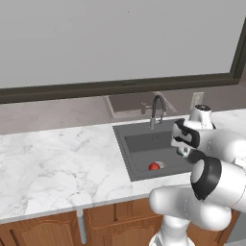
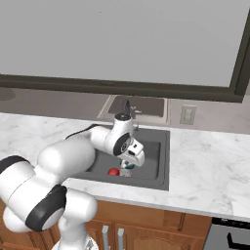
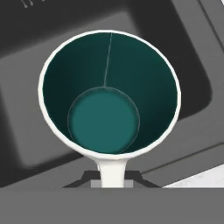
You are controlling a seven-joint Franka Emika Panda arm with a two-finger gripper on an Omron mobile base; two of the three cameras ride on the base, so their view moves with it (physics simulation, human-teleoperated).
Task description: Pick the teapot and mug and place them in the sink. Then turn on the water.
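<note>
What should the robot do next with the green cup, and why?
Probably lower the mug a little and let go. The jaws are shut on its handle, it hangs over the sink, and the teapot already sits on the bottom.

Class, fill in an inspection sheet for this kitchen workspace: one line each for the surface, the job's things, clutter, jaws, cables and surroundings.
Surface: white marble counter, bare.
Job's things: teapot lies in the sink; mug is held above the basin, teal inside facing the hand camera; tap shows no water.
Clutter: nothing seen.
Jaws: gripper shut on the mug's handle, over the sink.
Cables: nothing seen.
Surroundings: wooden cabinets below, wall outlet behind, large window above.
</note>
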